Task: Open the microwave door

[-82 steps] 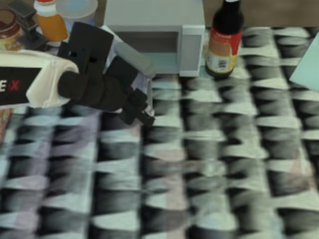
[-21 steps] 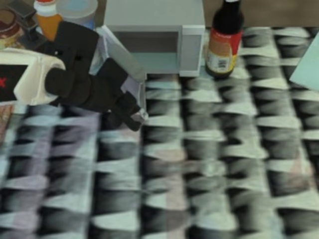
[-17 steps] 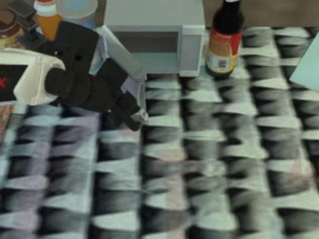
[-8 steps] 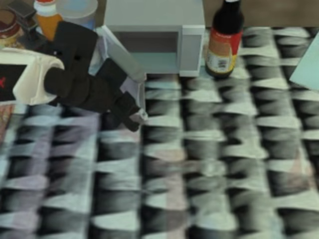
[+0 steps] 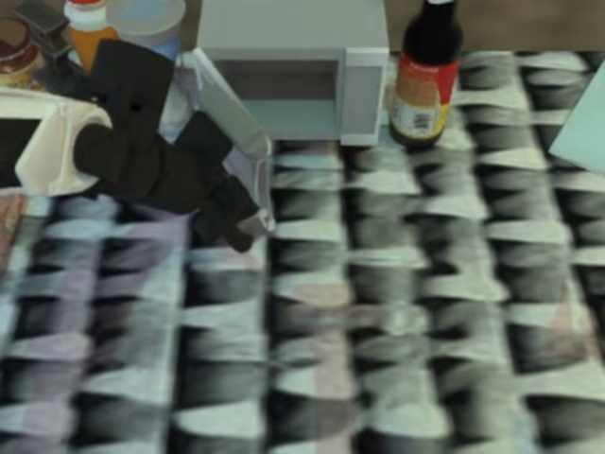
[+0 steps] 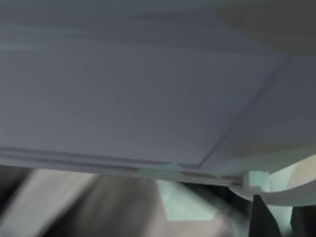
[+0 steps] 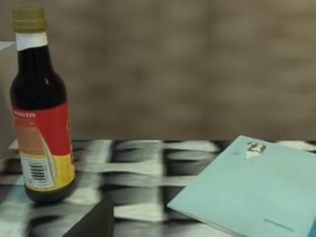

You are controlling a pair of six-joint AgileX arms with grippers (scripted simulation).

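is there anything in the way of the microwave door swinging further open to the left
Possibly. The microwave door already stands well open, with the left gripper at its free edge. Left of it sit the left arm itself, an orange bottle and a pale tub, which may limit further swing.

The table (image 5: 397, 312) is covered by a woven black, grey and pale pattern. At its far edge the microwave (image 5: 293, 38) is set, with a dark sauce bottle (image 5: 425, 80) just beside it on the right. A pale blue book (image 5: 584, 128) lies at the far right. At the far left an orange bottle (image 5: 87, 28), a white tub (image 5: 146, 19) and a dark jar (image 5: 17, 52) are grouped.
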